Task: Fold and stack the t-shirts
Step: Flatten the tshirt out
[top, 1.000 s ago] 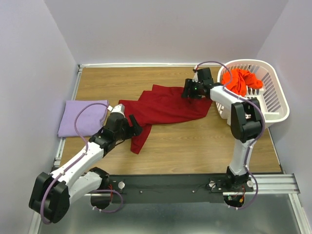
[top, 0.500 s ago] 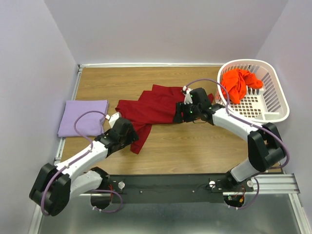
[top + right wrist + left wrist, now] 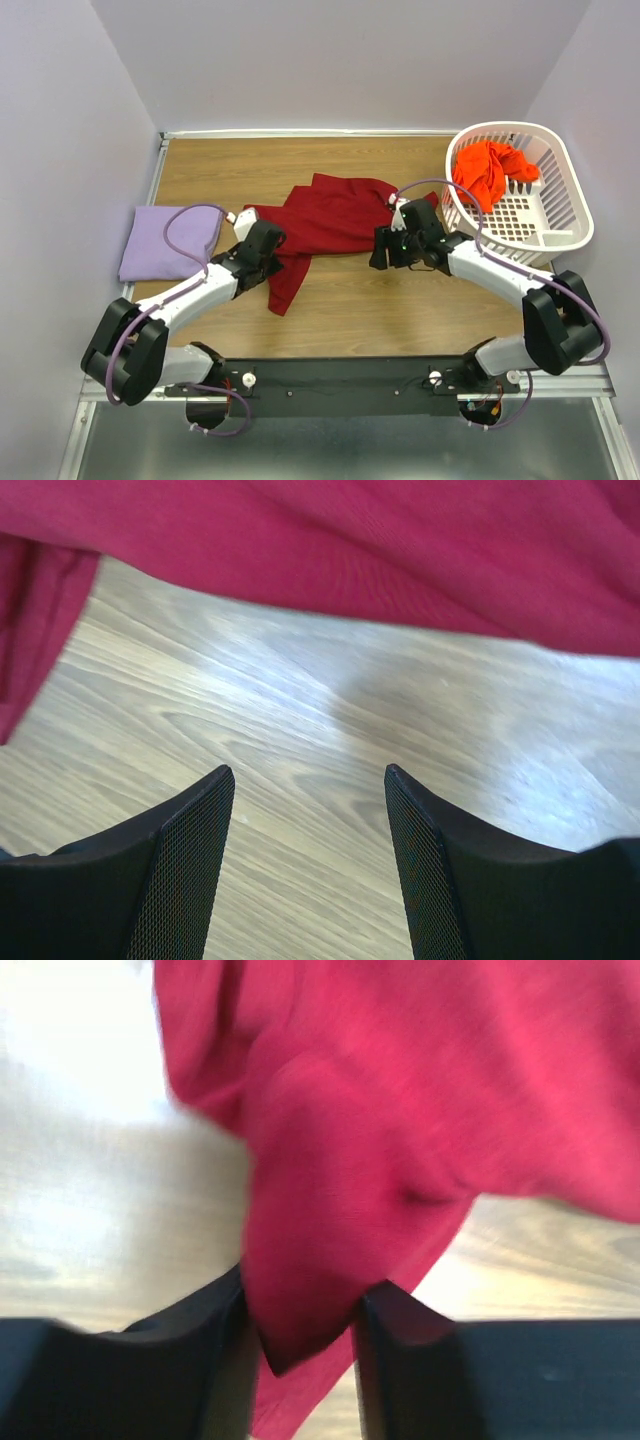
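Currently I record the crimson t-shirt (image 3: 335,215) lying rumpled at the centre of the table (image 3: 400,310), one strip trailing toward 7 o'clock. My left gripper (image 3: 300,1305) pinches a fold at the shirt's 8 o'clock edge, cloth filling the gap between its fingers. My right gripper (image 3: 310,780) stands spread over bare wood just beside the 4 o'clock hem, holding nothing. The lavender t-shirt (image 3: 165,240) lies folded at 9 o'clock. The orange t-shirt (image 3: 485,170) sits heaped in the white basket (image 3: 575,230) at 2 o'clock, near the right forearm.

Robot lab cell, plain pale walls (image 3: 340,60), wooden table (image 3: 250,160), black mounting rail (image 3: 350,378).
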Available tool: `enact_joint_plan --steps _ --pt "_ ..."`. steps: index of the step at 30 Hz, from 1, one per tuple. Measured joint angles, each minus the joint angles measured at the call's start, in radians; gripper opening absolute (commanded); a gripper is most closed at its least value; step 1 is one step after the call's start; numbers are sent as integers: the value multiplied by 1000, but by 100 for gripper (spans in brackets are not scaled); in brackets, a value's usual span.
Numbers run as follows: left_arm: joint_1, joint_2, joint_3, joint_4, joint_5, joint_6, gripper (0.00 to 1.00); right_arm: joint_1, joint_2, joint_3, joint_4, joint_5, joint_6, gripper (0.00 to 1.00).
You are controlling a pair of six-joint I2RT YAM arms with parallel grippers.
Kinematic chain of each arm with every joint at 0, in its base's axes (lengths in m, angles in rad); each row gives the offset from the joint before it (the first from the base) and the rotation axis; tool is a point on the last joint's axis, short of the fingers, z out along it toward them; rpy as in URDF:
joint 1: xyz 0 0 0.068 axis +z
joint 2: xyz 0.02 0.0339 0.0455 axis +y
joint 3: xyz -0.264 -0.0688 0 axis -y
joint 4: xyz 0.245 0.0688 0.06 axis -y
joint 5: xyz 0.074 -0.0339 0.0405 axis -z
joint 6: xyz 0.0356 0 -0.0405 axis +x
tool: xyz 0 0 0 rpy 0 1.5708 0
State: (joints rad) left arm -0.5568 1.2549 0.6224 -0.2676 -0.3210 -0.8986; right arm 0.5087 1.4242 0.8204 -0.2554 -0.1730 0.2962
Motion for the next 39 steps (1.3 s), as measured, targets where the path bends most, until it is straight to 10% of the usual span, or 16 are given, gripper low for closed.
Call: enact_joint_plan --steps 3,16,33,37,39 --pt "0 5 52 -14 -45 24 0 0 -17 -28 -1 23 2 69" --pt "239 18 191 -51 -173 251 0 0 47 23 0 116 -2 68" --pt "253 99 314 -44 -127 420 0 20 214 111 8 163 -118 68" --pt "253 62 282 -43 -113 420 0 23 257 118 17 159 -116 54" --pt "253 43 264 -46 -112 420 0 23 268 125 27 158 -118 28"
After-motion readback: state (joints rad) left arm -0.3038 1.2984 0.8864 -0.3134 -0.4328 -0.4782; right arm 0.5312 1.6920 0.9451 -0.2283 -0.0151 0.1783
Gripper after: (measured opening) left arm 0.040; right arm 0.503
